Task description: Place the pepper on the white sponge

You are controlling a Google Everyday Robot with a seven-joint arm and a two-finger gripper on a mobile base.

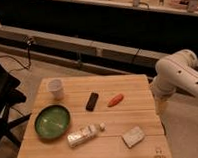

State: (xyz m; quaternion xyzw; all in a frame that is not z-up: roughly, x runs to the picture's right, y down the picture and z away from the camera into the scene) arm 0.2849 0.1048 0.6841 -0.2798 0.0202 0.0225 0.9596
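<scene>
Green bowl [52,122], white cup [56,89], black bar [92,101], plastic bottle [84,135], wooden table [135,86]

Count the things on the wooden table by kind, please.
cup: 1
green bowl: 1
black bar: 1
pepper: 1
bottle: 1
white sponge: 1
Total: 6
The gripper hangs beside the table, at its right edge.

Arm [179,72] bent, gripper [161,109] hanging low, rt
</scene>
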